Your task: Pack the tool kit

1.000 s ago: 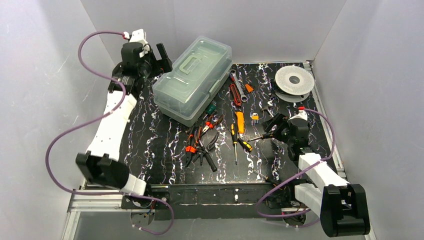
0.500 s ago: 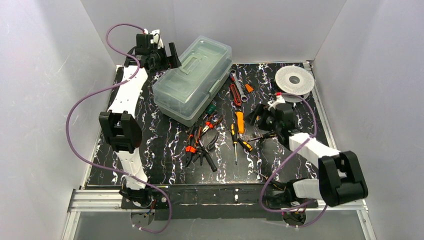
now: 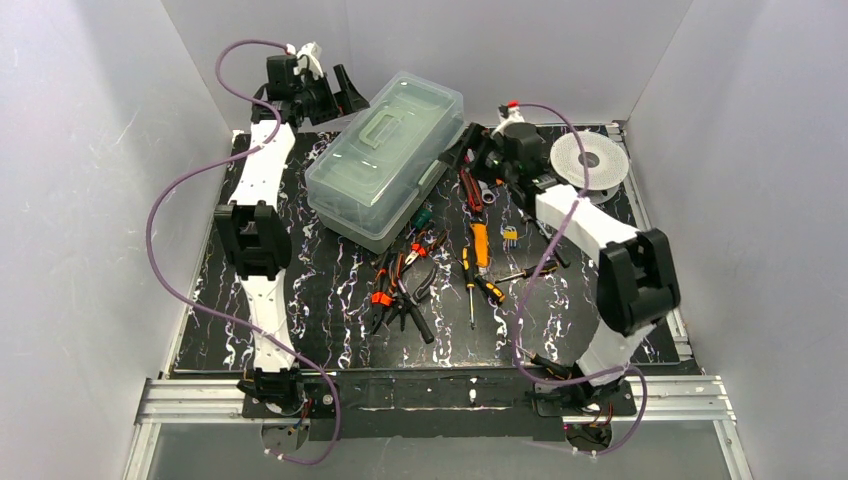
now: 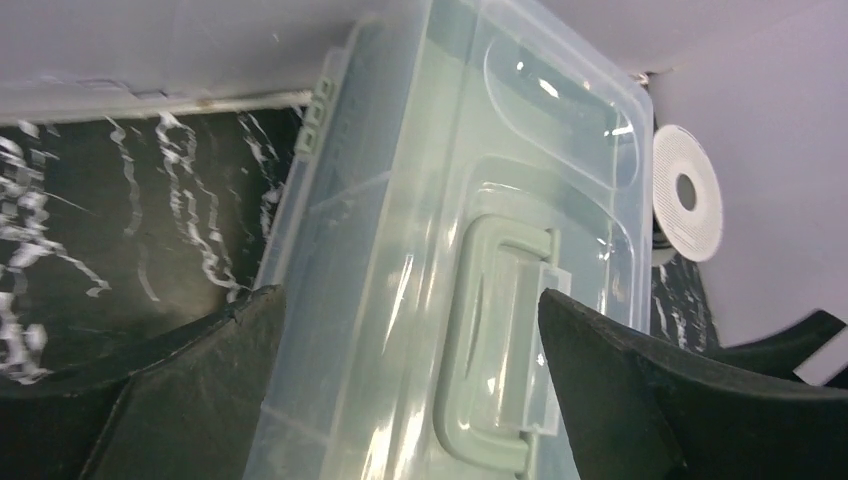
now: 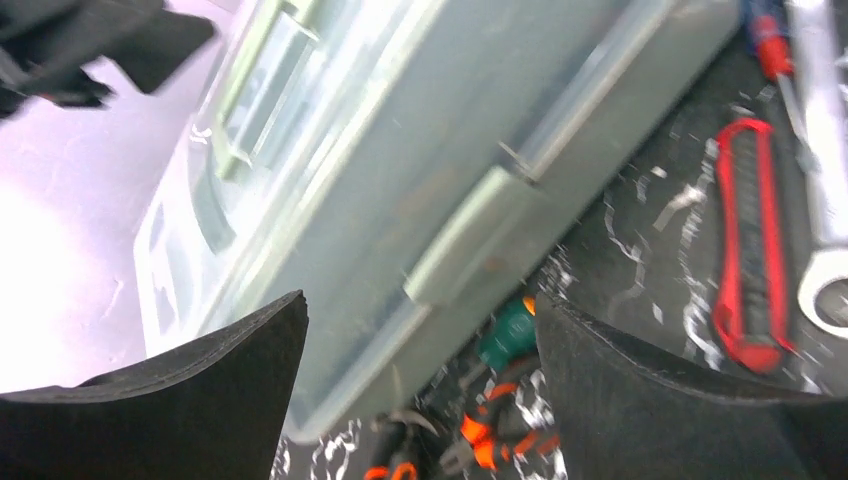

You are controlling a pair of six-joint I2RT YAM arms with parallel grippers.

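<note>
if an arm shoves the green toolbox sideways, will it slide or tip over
The toolbox is broad and low, flat on the table, so it probably slides rather than tips. Its glossy lid looks slippery. With the hand tools lying outside, it is likely light.

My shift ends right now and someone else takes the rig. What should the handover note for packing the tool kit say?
Left hand: open, empty, at the back left edge of the tool kit, facing its lid and handle.
Right hand: open, empty, facing the kit's front latch.
Tool kit: at the back of the table, lid closed.
Done: no tool seen packed.
Left: open the lid, load the loose pliers, screwdrivers, red utility knife and the rest, then close it.
</note>
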